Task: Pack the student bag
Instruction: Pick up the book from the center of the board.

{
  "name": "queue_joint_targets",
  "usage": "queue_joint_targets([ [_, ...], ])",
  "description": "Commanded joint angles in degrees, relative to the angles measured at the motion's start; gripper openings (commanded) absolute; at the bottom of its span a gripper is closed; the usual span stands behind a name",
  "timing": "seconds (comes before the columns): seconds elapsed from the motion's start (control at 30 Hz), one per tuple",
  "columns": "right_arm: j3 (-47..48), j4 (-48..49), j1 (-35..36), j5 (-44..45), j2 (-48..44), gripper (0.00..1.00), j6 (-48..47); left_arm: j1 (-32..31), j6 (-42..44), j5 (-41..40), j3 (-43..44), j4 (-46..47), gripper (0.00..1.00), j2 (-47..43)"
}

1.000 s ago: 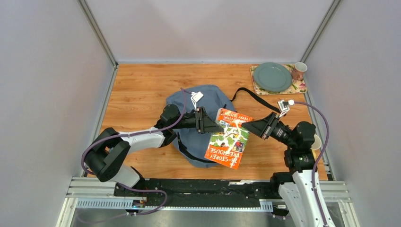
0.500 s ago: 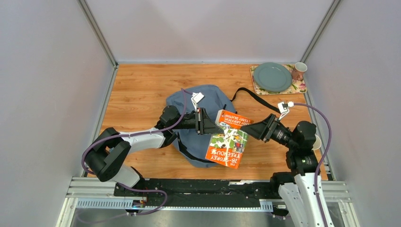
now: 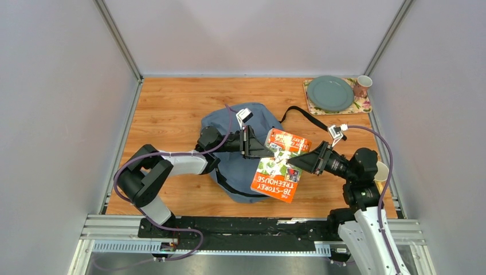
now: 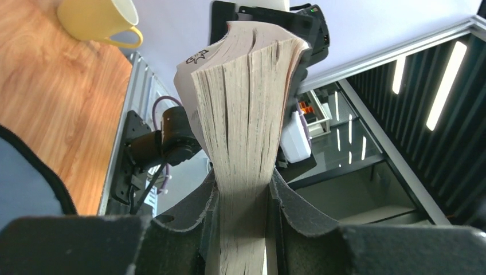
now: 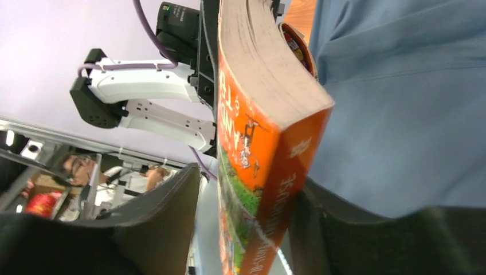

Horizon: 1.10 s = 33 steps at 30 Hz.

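A thick orange paperback book (image 3: 278,166) hangs tilted in the air above the right edge of the grey-blue student bag (image 3: 240,123), which lies flat on the wooden table. My left gripper (image 3: 259,148) is shut on the book's page edge; in the left wrist view both pads press the pages (image 4: 246,103) at the left gripper (image 4: 243,200). From the right, my right gripper (image 3: 298,162) straddles the book's spine corner. In the right wrist view the book (image 5: 258,132) stands between the open jaws of the right gripper (image 5: 246,217), with a gap beside the left finger (image 5: 166,212).
A black strap (image 3: 306,116) trails from the bag toward the back right. A green plate (image 3: 330,93) sits on a floral placemat (image 3: 364,106) with a pink mug (image 3: 362,86) at the back right corner. A yellow cup (image 3: 383,171) stands behind the right arm.
My left gripper has shut on the book's pages. The right gripper let go of the book, drew back, then came in again lower around the spine. The book shifted slightly.
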Motion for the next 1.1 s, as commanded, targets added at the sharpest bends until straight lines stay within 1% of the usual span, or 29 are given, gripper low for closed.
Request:
queue_joint_targets([
  [0.0,0.6,10.1,2.4,-2.5,0.1,0.37,4.0,-0.3,-3.4,0.5,2.4,19.2,0.0,-1.3],
  [0.03,0.5,12.0,2.9,-2.4,0.1,0.3,5.1,-0.3,-3.4,0.5,2.4,19.1,0.01,-1.4],
  [0.07,0.6,12.7,3.3,-2.1,0.5,0.19,5.3,-0.2,-3.5,0.4,2.3,19.1,0.05,-1.3],
  [0.1,0.8,12.9,4.3,-1.3,0.7,0.12,5.4,-0.3,-3.6,0.4,2.2,19.1,0.16,-1.2],
  [0.13,1.0,12.8,4.7,-0.9,0.8,0.06,5.4,-0.3,-3.5,0.4,2.0,19.1,0.2,-1.4],
  [0.17,1.1,12.3,5.2,-0.4,1.0,0.0,5.1,-0.3,-3.3,0.4,1.9,19.0,0.27,-1.4],
  [0.2,1.3,11.6,5.7,0.9,1.0,0.0,4.4,-0.3,-3.3,0.4,1.7,18.9,0.42,-1.5],
  [0.27,2.3,6.5,5.9,2.3,1.1,0.0,0.8,-0.3,-3.1,0.5,1.6,18.8,0.48,-2.2],
  [0.3,2.7,4.5,6.0,3.0,1.2,0.0,-0.4,-0.2,-2.9,0.6,1.5,18.6,0.55,-2.2],
  [0.43,2.9,3.4,6.1,2.5,2.5,0.0,-1.6,-0.3,-2.9,1.1,1.8,18.2,0.59,-2.6],
  [0.57,5.3,-3.0,6.7,3.7,5.1,0.01,-6.0,-0.3,-1.8,1.4,2.1,16.2,0.59,-3.4],
  [0.6,7.2,-4.7,6.7,4.6,5.6,0.01,-9.0,-0.3,-1.1,1.6,1.7,15.2,0.59,-3.6],
  [0.63,8.2,-8.2,6.7,4.7,6.2,0.02,-10.5,-0.2,-0.2,1.4,1.6,12.4,0.59,-4.7],
  [0.67,9.2,-10.0,6.8,4.7,7.9,0.02,-12.3,-0.2,2.5,1.3,1.4,10.2,0.57,-5.3],
  [0.7,11.6,-11.9,7.0,4.6,8.7,0.03,-13.8,-0.3,4.3,1.3,0.9,7.7,0.53,-6.1],
  [0.73,12.5,-15.3,7.0,4.4,10.4,0.04,-17.0,-0.3,6.3,1.0,0.8,2.0,0.46,-7.9],
  [0.77,13.5,-16.7,7.2,4.3,11.3,0.04,-18.2,-0.3,10.4,0.7,0.7,-1.1,0.38,-8.9],
  [0.8,14.2,-17.6,7.4,4.0,12.2,0.04,-19.1,-0.3,12.6,0.4,0.4,-4.2,0.37,-9.9],
  [0.83,15.2,-18.3,7.7,3.4,13.7,0.04,-20.3,-0.2,14.7,-0.4,0.3,-9.7,0.37,-11.9],
  [0.87,15.5,-18.5,8.0,2.6,14.5,0.04,-20.9,-0.3,18.5,-0.9,0.3,-12.4,0.37,-12.8],
  [0.9,16.1,-19.5,8.5,1.7,15.3,0.04,-21.7,-0.3,20.3,-1.4,0.4,-14.8,0.36,-13.7],
  [0.93,17.2,-20.2,8.9,1.8,16.7,0.04,-22.4,-0.3,21.9,-2.4,0.5,-19.3,0.34,-15.1],
  [0.97,17.6,-20.8,9.7,2.3,17.3,0.04,-23.6,-0.3,24.8,-2.7,0.7,-21.3,0.26,-15.9],
  [1.0,18.2,-21.2,10.0,3.2,17.6,0.05,-24.2,-0.3,26.3,-2.9,1.1,-23.4,0.2,-16.5],
  [1.07,19.7,-22.4,10.4,4.6,18.7,0.14,-25.1,-0.2,30.0,-4.1,1.6,-29.6,0.0,-18.1],
])
